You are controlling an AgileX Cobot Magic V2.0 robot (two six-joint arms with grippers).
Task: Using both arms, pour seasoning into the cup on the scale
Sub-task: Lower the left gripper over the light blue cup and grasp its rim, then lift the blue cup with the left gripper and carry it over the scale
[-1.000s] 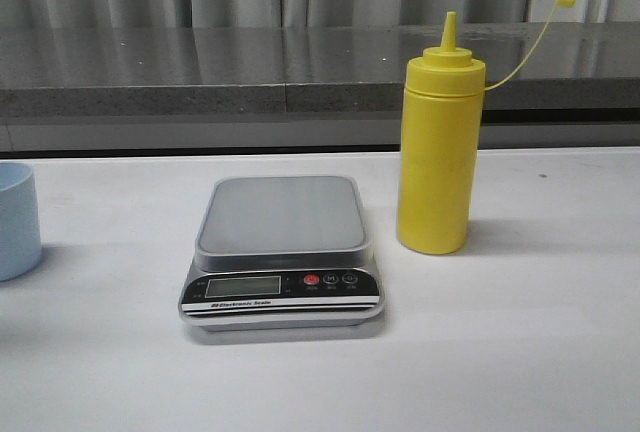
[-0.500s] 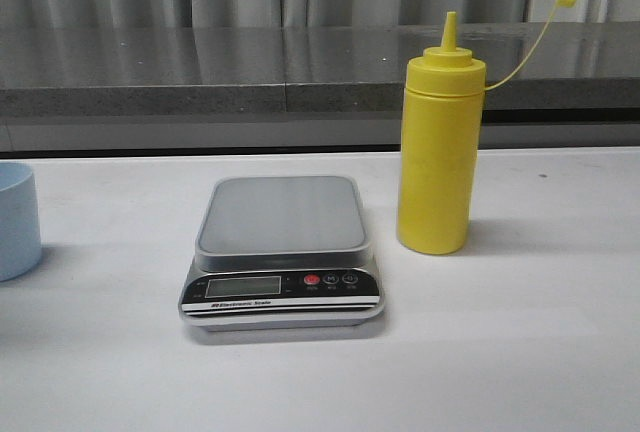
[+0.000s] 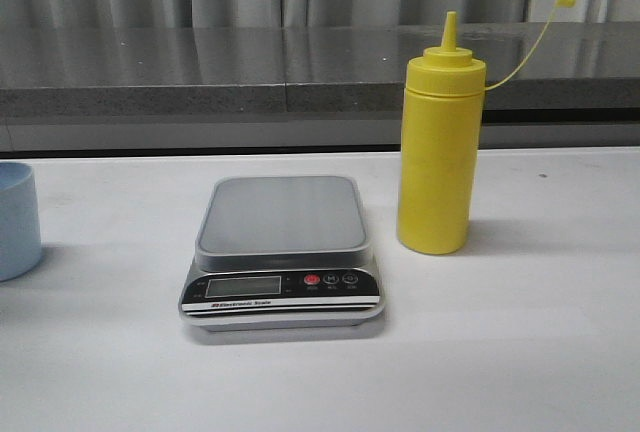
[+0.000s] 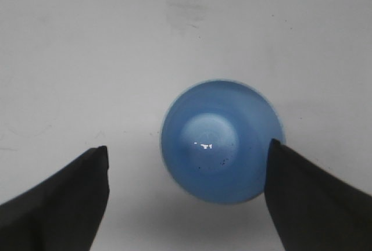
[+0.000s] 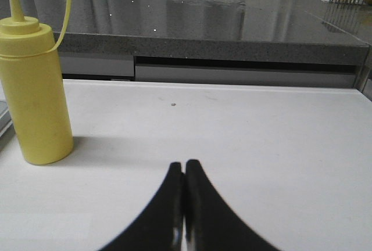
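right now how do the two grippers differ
The left gripper is open, fingers wide apart over the cup; the right gripper is shut, fingertips touching. The left one has the cup nearly between its fingers; the right one holds nothing. Both have black fingers.

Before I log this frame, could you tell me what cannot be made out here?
- Cup: cut off by the front view's left edge.
- Scale: display digits too small to read.
- Both arms: not visible in the front view.
- Seasoning: fill level hidden by the opaque yellow wall.
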